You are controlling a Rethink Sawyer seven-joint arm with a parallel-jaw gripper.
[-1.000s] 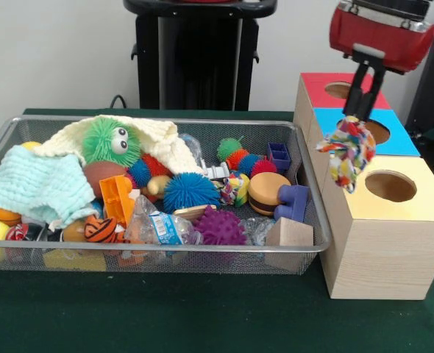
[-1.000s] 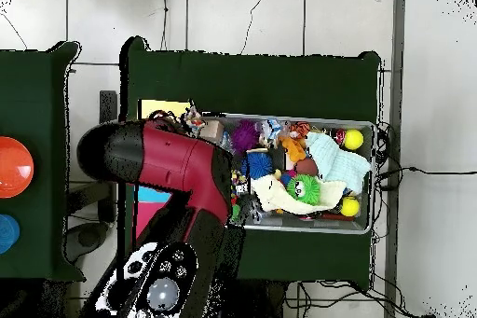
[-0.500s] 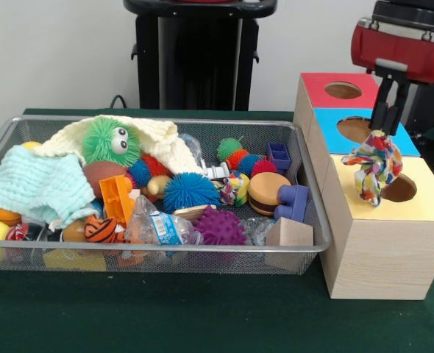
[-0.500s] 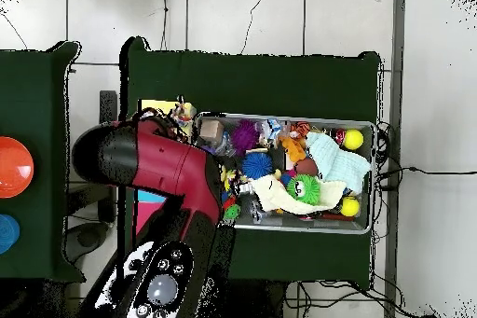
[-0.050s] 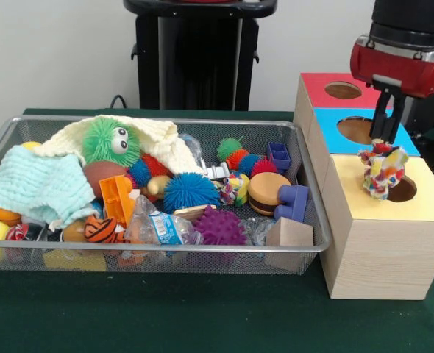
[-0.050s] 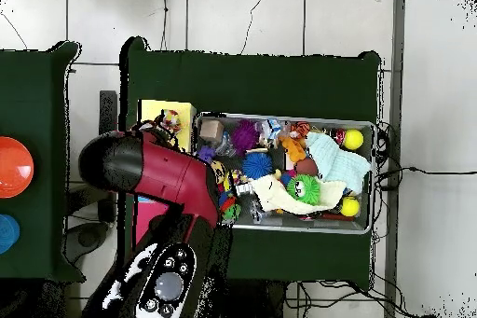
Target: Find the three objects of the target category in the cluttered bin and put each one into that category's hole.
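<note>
A multicoloured knotted rope toy point(image 5: 381, 170) hangs at the round hole point(image 5: 404, 190) in the yellow-topped wooden box point(image 5: 423, 204), its lower end still above the opening. My gripper point(image 5: 388, 140) is directly above it, shut on the toy's top knot. In the overhead view the rope toy point(image 6: 169, 125) shows over the yellow box point(image 6: 156, 109), just past the red arm point(image 6: 158, 170), which hides the gripper itself. The wire mesh bin point(image 5: 165, 251) sits to the left of the boxes, full of mixed toys.
Blue-topped point(image 5: 327, 121) and red-topped point(image 5: 316, 84) boxes with holes stand behind the yellow one. The bin holds spiky balls point(image 5: 190, 191), a green fuzzy creature point(image 5: 112, 142), cloths point(image 5: 37, 184), a toy burger point(image 5: 267, 191) and blocks point(image 5: 288, 234).
The gripper carried the rope toy from beside the blue box to over the yellow box, then came down, so the toy now hangs above the hole.
</note>
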